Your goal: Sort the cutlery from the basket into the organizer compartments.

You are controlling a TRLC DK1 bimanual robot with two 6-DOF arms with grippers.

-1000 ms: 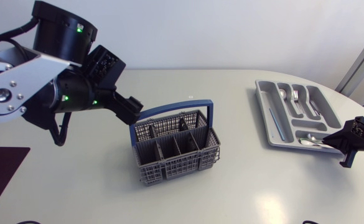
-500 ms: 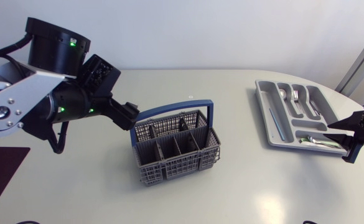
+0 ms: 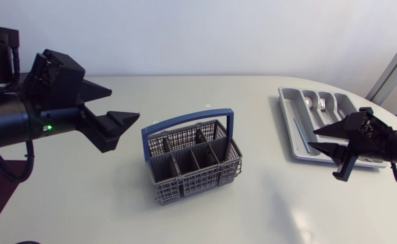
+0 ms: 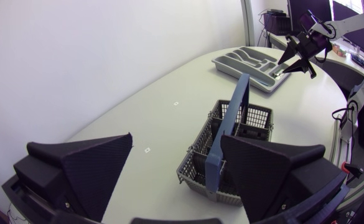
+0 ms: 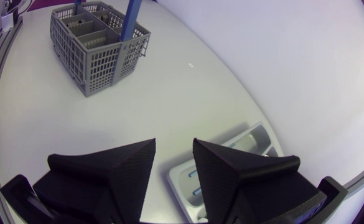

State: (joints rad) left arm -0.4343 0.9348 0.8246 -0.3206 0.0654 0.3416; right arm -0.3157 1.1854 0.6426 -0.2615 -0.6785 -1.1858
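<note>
**Basket** (image 3: 184, 188): one, grey mesh with a blue handle (image 3: 188, 122), mid-table. No cutlery shows in its cells.

**Organizer** (image 3: 286, 108): one, grey, well apart from the basket, on my right. One spoon (image 3: 308, 102) and one fork (image 3: 322, 105) show, each in its own slot; the near compartments are partly hidden.

**Grippers**: two, both empty.
- Left gripper (image 3: 125, 103): fingers wide apart, just beside the basket.
- Right gripper (image 3: 316, 137): fingers apart, over the organizer's near side.

**Hazards**
- A left finger catching the handle would likely drag or tip the light basket.
- The right gripper dipping onto the rim could jolt the sorted pieces out of their slots.
</note>
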